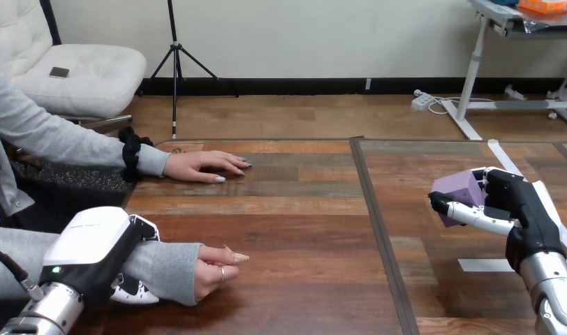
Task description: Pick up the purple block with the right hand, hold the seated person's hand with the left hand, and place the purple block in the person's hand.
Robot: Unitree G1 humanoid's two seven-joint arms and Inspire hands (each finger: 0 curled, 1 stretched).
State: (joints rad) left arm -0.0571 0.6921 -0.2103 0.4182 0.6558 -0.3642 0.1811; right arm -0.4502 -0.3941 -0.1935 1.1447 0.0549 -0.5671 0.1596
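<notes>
While right hand at right clamps fingers round purple cuboid block over wooden surface, left hand curls fingers round person's near wrist.

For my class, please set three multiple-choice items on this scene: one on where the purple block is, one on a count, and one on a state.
1. Where is the purple block?
A. On the table beside the person.
B. In the robot's right hand.
C. On the floor.

2. How many of the person's hands are at the table?
A. One.
B. Two.
C. Three.

3. How does the person's farther hand lie?
A. Flat, palm down on the table.
B. Raised off the table in a fist.
C. Closed round the block.

Answers:
1 B: the right hand's fingers curl round the block.
2 B: the farther hand and the nearer hand both show at the view's left.
3 A: its fingers lie stretched out on the wood.
</notes>
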